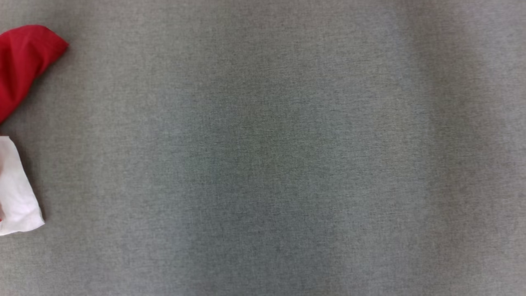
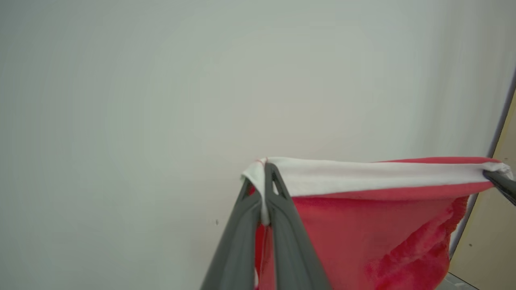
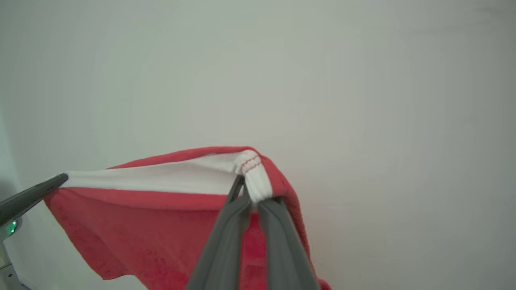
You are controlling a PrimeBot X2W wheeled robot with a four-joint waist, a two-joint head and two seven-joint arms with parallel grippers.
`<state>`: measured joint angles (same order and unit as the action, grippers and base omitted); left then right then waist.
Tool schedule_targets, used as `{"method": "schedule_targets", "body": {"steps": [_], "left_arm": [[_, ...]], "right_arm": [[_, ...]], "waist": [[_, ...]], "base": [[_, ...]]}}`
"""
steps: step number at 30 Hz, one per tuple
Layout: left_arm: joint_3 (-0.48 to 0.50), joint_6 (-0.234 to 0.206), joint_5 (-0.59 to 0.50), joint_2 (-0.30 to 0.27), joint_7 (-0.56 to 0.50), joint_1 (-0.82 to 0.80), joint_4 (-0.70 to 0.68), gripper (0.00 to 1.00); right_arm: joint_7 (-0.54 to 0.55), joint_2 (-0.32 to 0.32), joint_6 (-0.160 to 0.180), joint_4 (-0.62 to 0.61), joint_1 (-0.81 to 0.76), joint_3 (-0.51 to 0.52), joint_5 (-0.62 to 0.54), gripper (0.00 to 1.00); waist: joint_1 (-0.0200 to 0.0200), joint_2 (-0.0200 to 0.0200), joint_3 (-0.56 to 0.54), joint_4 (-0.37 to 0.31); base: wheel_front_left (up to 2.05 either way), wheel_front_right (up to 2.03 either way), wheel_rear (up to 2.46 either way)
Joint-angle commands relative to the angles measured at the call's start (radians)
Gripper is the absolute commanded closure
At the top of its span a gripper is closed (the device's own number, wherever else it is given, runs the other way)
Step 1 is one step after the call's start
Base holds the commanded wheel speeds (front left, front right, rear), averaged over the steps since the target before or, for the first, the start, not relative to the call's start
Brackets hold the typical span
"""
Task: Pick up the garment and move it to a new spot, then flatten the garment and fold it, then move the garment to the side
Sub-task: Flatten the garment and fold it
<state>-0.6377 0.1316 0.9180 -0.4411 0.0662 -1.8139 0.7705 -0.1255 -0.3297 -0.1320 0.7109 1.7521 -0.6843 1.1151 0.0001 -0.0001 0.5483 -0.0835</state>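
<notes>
The left tool [image 2: 261, 181] is clenched on the garment [image 2: 363, 229], its two dark fingers pinched together on the end of the white band [image 2: 363, 177] that runs along the cloth's top edge. From that grip the band stretches taut away to the tool's right, where a dark finger [image 2: 500, 184] of the right tool meets its far end. Below the band the red cloth hangs down in loose folds, off any surface. The right tool [image 3: 254, 193] is likewise clamped on the garment, gripping a bunched, red-stitched end of the same band, with the red cloth draped around and below its fingers. From here the band runs to this tool's left, up to the tip of the left tool's finger [image 3: 36, 195]. Beyond both tools stands a plain pale wall [image 2: 161, 80]. In the head view the grey tabletop [image 1: 267, 164] lies flat, with a red cloth [image 1: 24, 61] and a white cloth [image 1: 16, 193] at its left edge. Whether these belong to the held garment cannot be told.
</notes>
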Motion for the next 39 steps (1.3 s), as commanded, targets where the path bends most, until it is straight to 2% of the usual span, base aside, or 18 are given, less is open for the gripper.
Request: {"method": "schedule_targets", "body": {"steps": [1,5,12,20,24,28,30,38,39], "left_arm": [[-0.013,-0.002,0.023,-0.008,-0.008,0.025,0.001,1.00],[-0.101,-0.002,0.059,-0.039,-0.049,0.102,-0.038,1.00],[-0.207,-0.002,0.167,-0.144,-0.104,0.265,-0.146,1.00],[-0.290,-0.002,0.307,-0.278,-0.196,0.485,-0.281,1.00],[-0.322,-0.005,0.370,-0.320,-0.251,0.613,-0.323,1.00],[-0.365,-0.023,0.424,-0.368,-0.340,0.727,-0.386,1.00],[-0.386,-0.048,0.461,-0.396,-0.390,0.780,-0.420,1.00],[-0.462,-0.128,0.592,-0.537,-0.563,0.962,-0.690,1.00],[-0.462,-0.128,0.592,-0.537,-0.563,0.962,-0.690,1.00]], "right_arm": [[0.010,-0.012,0.003,0.010,-0.025,-0.013,0.008,1.00],[0.056,-0.029,0.003,0.002,-0.103,-0.085,0.032,1.00],[0.123,-0.089,0.003,-0.101,-0.281,-0.214,0.108,1.00],[0.190,-0.170,0.002,-0.280,-0.482,-0.355,0.198,1.00],[0.222,-0.223,0.002,-0.354,-0.578,-0.423,0.229,1.00],[0.271,-0.283,0.002,-0.417,-0.666,-0.479,0.272,1.00],[0.297,-0.315,0.002,-0.448,-0.710,-0.503,0.298,1.00],[0.390,-0.438,0.003,-0.618,-0.904,-0.567,0.362,1.00],[0.390,-0.438,0.003,-0.618,-0.904,-0.567,0.362,1.00]], "waist": [[-0.0001,0.0001,0.009,0.006],[-0.0001,0.0001,0.019,0.015],[-0.0001,0.0001,0.001,0.012],[-0.0001,0.0001,-0.126,0.000],[-0.0001,0.0001,-0.218,0.007],[-0.0001,0.0001,-0.307,0.015],[-0.0001,0.0001,-0.348,0.020],[-0.0001,0.0001,-0.463,0.032],[-0.0001,0.0001,-0.463,0.032]], "base": [[0.00,0.00,0.00],[0.00,0.00,0.00],[0.00,0.00,0.00],[0.00,0.00,0.00],[0.00,0.00,0.00],[0.00,0.00,0.00],[0.00,0.00,0.00],[0.00,0.00,0.00],[0.00,0.00,0.00]]}}
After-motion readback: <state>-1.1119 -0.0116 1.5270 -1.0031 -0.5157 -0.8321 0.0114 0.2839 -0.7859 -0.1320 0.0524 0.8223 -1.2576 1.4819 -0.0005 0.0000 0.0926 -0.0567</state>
